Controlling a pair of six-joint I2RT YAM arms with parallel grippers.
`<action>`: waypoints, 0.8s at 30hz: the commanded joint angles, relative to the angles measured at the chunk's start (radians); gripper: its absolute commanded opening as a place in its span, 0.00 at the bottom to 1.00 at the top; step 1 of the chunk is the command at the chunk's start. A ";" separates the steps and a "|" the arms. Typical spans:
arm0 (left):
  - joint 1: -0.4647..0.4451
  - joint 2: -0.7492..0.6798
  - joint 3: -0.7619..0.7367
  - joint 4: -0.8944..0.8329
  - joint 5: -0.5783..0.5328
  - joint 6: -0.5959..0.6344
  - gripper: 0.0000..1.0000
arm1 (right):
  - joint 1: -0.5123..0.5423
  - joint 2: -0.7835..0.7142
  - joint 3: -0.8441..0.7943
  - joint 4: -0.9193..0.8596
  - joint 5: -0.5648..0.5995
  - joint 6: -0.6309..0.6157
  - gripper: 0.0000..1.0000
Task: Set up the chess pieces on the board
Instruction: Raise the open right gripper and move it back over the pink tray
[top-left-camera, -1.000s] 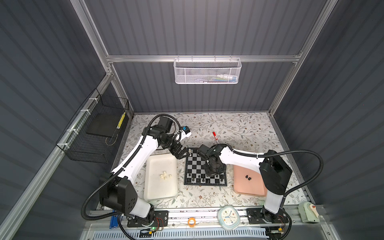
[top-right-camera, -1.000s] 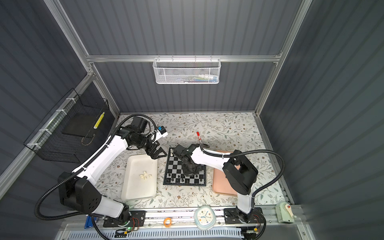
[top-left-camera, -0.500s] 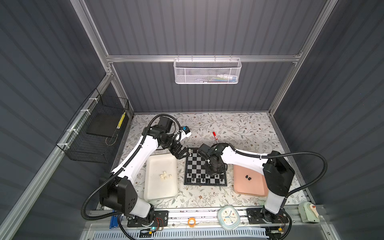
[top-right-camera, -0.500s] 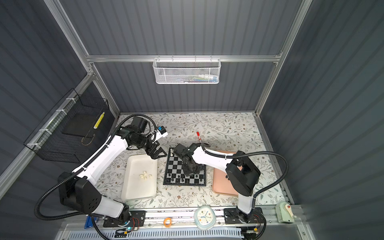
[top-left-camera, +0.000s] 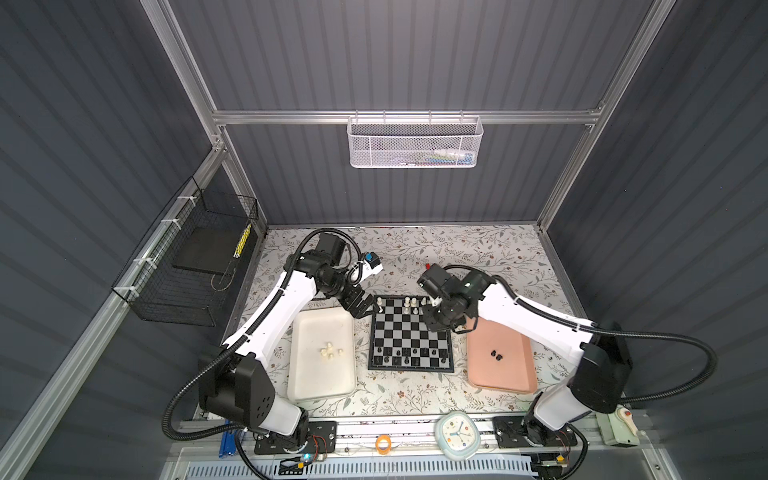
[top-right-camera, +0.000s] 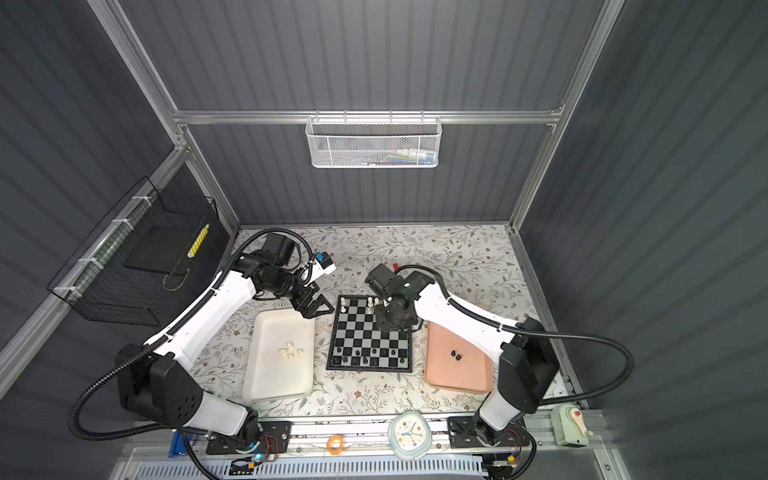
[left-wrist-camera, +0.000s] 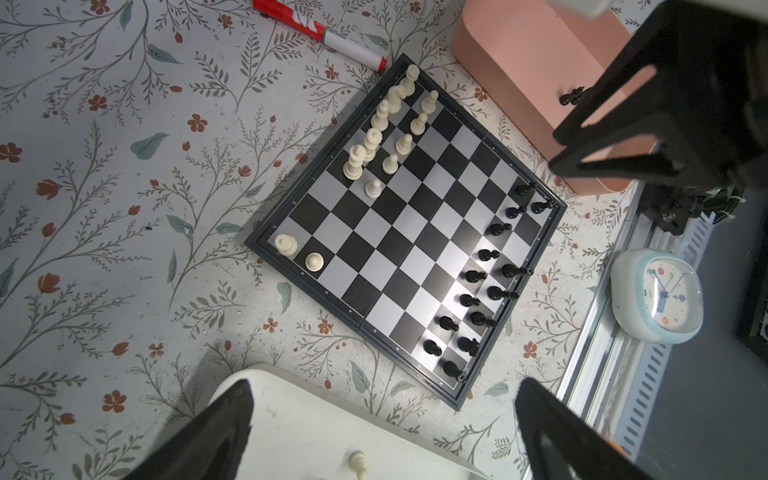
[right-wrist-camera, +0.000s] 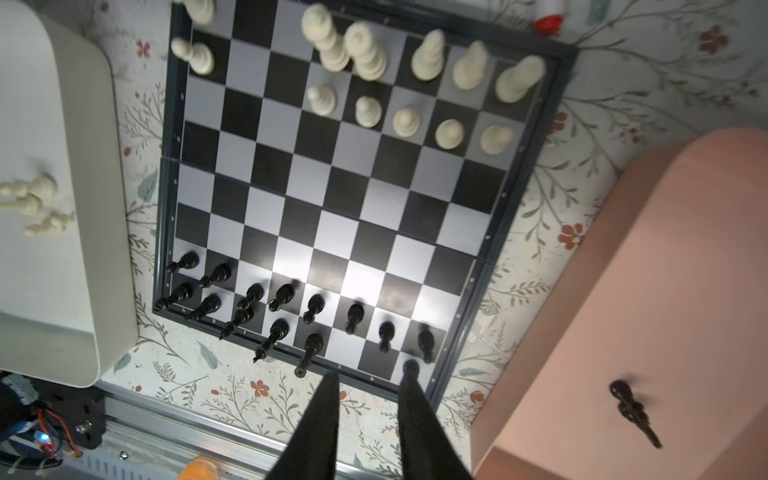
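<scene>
**Top views.** The board (top-left-camera: 409, 332) lies flat on the floral tablecloth (top-left-camera: 478, 257), between a white tray (top-left-camera: 322, 390) and a pink tray (top-left-camera: 498, 376) and apart from both. Black pieces (top-left-camera: 409, 357) occupy the two near ranks. Cream pieces (top-left-camera: 411, 301) stand at the far edge. A few loose cream pieces lie in the white tray and two black ones lie in the pink tray. The left gripper (top-left-camera: 365, 309) hangs at the board's far left corner with its jaws spread wide and empty. The right gripper (top-left-camera: 440, 324) is over the board's far right part, and its jaws cannot be made out here. No writing is legible. Only these views show the mesh basket (top-right-camera: 372, 141) on the back wall.

**Left wrist view.** A red marker (left-wrist-camera: 320, 31) carries white lettering that is too blurred to read. The clock (left-wrist-camera: 656, 295) face has small print, also illegible. The left jaws stand far apart with nothing between them.

**Right wrist view.** The right fingers (right-wrist-camera: 324, 415) stand slightly apart with nothing clamped. A black piece on the near corner square sits just at one fingertip. Small coordinate letters run along the board's rim, and h, g and f are readable below the black ranks. No other view resolves these letters.
</scene>
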 joint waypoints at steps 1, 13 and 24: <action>-0.004 0.008 0.015 -0.035 0.042 0.017 1.00 | -0.116 -0.121 -0.112 -0.008 0.020 -0.008 0.28; -0.006 0.080 0.091 -0.088 0.117 0.021 0.99 | -0.453 -0.409 -0.421 0.024 -0.009 -0.012 0.28; -0.008 0.105 0.117 -0.100 0.137 0.014 0.95 | -0.471 -0.489 -0.499 0.038 -0.009 0.028 0.31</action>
